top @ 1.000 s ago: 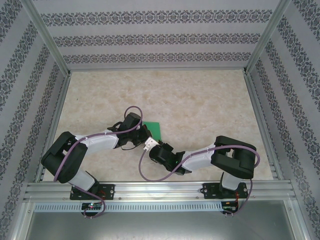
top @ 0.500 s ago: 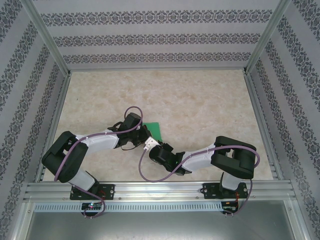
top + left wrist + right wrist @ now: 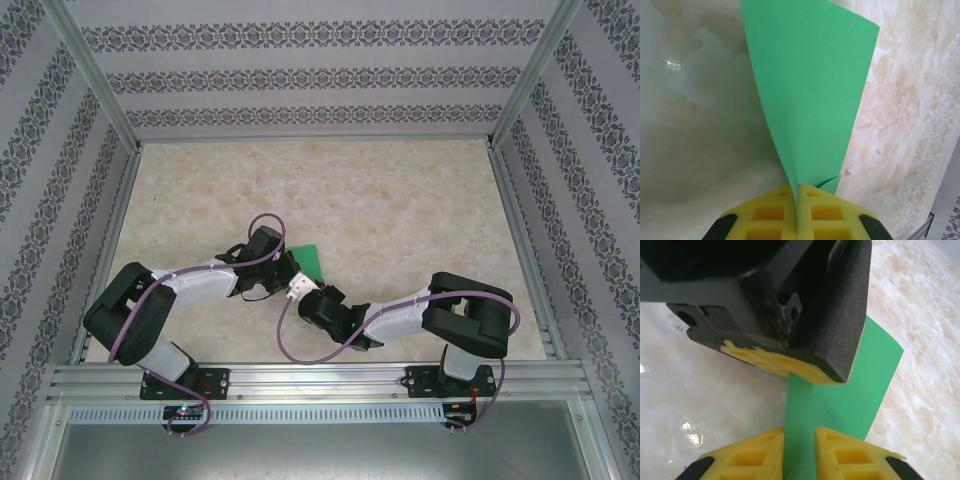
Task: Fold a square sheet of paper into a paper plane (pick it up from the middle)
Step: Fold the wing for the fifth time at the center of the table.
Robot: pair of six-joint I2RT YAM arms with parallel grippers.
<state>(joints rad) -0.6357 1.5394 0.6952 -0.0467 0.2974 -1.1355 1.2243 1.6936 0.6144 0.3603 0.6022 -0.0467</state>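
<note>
The green paper [image 3: 308, 258] lies just left of the table's middle, folded to a narrow strip. In the left wrist view the green paper [image 3: 810, 90] fans away from my left gripper [image 3: 797, 200], whose yellow fingers [image 3: 765, 217] are shut on its near end. A small torn or folded flap shows beside the grip. My right gripper [image 3: 799, 440] is open, its yellow fingers [image 3: 850, 452] on either side of the paper's [image 3: 860, 390] edge. The left gripper [image 3: 790, 369] hangs just beyond it, clamped on the same strip. From above, the left gripper [image 3: 290, 272] and right gripper [image 3: 304, 291] nearly touch.
The marbled table [image 3: 400, 200] stretches open behind and to the right of the paper. Patterned walls and a metal frame [image 3: 100, 85] close it in. Both arms bend inward over the near edge, purple cables looping beside them.
The right gripper has edged slightly up and left toward the left gripper. The paper and the left arm stay put.
</note>
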